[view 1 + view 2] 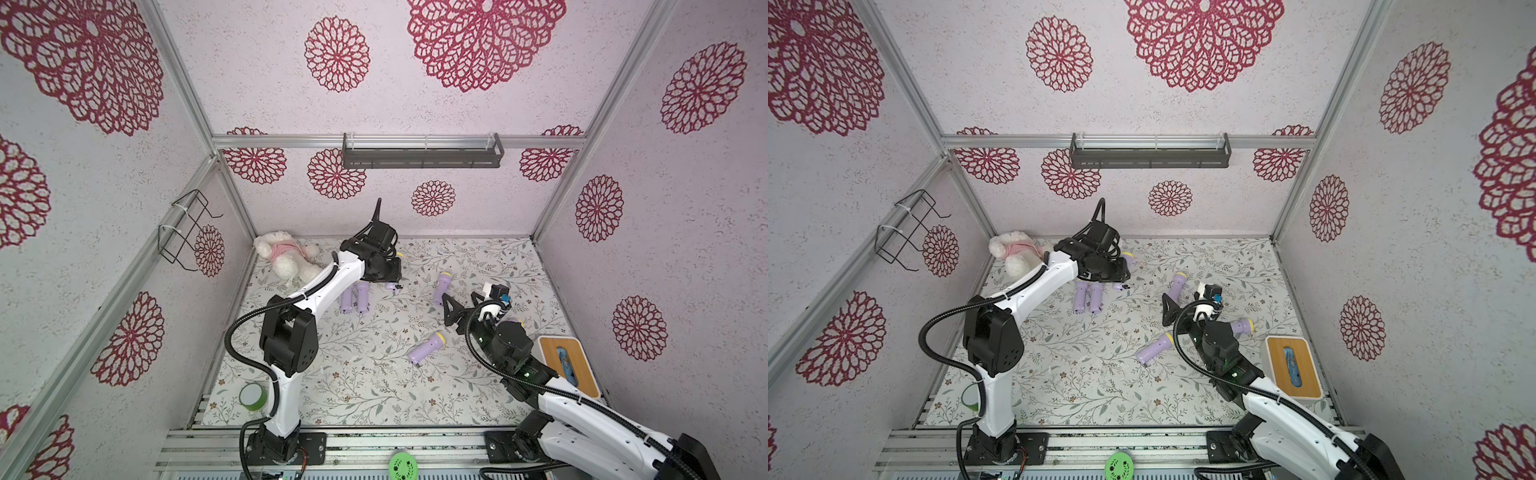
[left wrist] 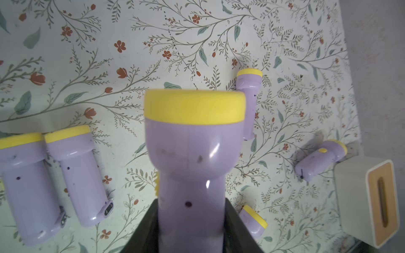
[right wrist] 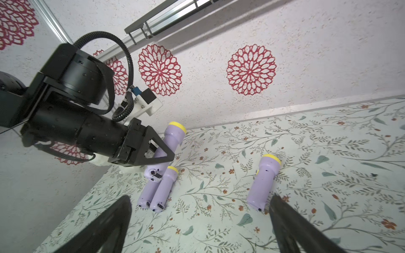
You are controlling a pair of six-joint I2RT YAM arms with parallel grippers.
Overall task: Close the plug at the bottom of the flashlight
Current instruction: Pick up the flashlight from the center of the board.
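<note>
My left gripper (image 2: 191,210) is shut on the body of a purple flashlight (image 2: 192,151) with a yellow head and holds it above the mat, near the back. In the right wrist view the same flashlight (image 3: 173,135) sits tilted in the left gripper (image 3: 153,153), and the small dark plug (image 3: 157,175) at its bottom end hangs open. In both top views that bottom end (image 1: 392,286) (image 1: 1120,286) shows under the left gripper (image 1: 384,270) and part of the yellow head beyond it. My right gripper (image 1: 461,305) (image 3: 200,227) is open and empty, to the right of the held flashlight and facing it.
Several more purple flashlights lie on the floral mat: a pair side by side (image 1: 355,298), one (image 1: 442,286) by the right gripper, one (image 1: 426,348) mid-mat. A plush toy (image 1: 286,253) lies back left, a tissue box (image 1: 567,365) at the right edge, a green tape roll (image 1: 252,395) front left.
</note>
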